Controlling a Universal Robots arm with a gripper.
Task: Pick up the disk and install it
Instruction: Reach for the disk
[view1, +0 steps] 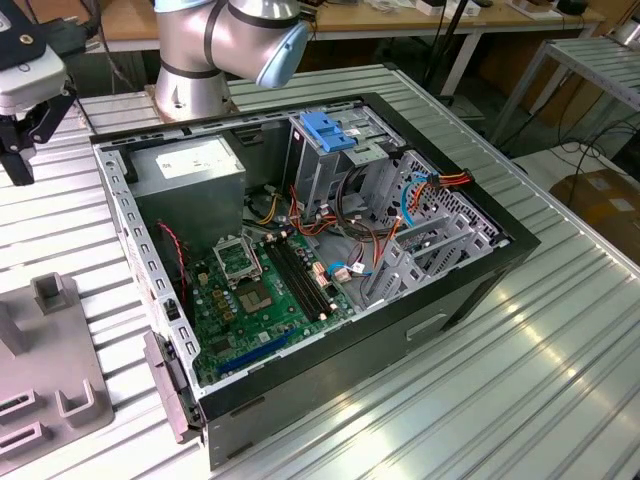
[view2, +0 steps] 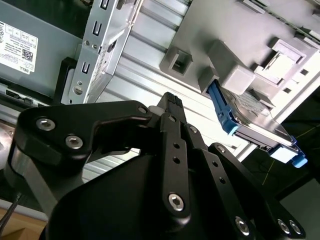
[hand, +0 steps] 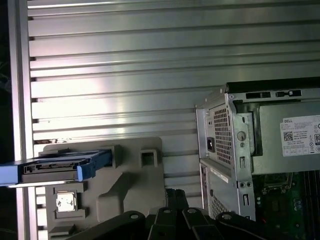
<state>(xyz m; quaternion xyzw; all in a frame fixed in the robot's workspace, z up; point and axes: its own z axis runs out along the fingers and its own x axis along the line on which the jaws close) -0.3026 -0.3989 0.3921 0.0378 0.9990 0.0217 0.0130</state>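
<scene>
The disk (hand: 50, 169), grey metal in a bright blue caddy rail, stands on its edge in a slot of the grey holder block (hand: 125, 180) on the ribbed table. In the second wrist view the disk (view2: 255, 122) sticks out past the holder (view2: 240, 75). My gripper (view2: 170, 100) hangs above the table between the holder and the open computer case (view1: 330, 260), apart from the disk, its black fingertips (hand: 175, 195) pressed together with nothing between them. At the exterior view's far left the gripper (view1: 18, 165) is seen beside the case's rear corner.
The case lies open with its motherboard (view1: 260, 290), power supply (view1: 190, 170) and grey drive cage topped by a blue bracket (view1: 330, 130). Coloured cables (view1: 350, 230) run across the middle. The arm's base (view1: 200, 60) stands behind the case. A cardboard box (view1: 605, 205) sits off the table.
</scene>
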